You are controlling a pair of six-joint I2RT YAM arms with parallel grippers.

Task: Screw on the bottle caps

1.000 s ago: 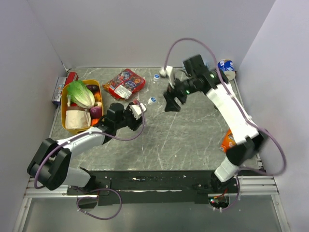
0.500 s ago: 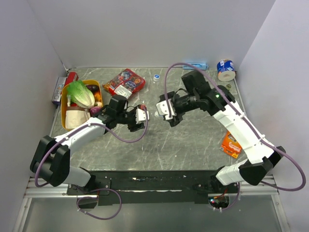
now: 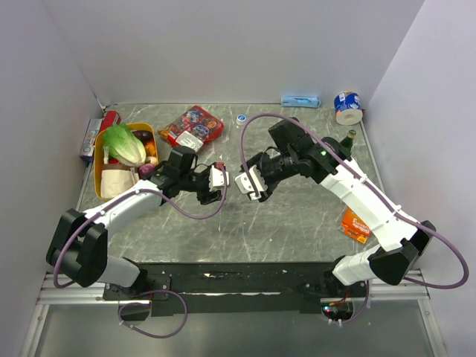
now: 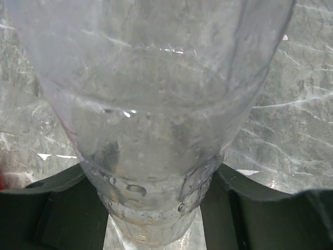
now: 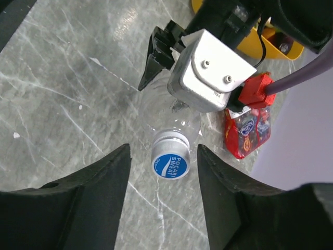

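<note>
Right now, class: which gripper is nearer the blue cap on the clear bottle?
Right. The right gripper has open fingers flanking the cap without touching it; the left gripper clamps the bottle by its body, below the cap.

2 white-and-black arms trail purple cables and end in black fingers (grey block, 2 screws).

Your top view is evenly lit from above, soft and bright, with only faint shadows on the table. On the left wrist view the bottle fills the lens, hazy with small glints, probably too close to focus. The right wrist view is crisp, with pale glare on the table near its top edge.
</note>
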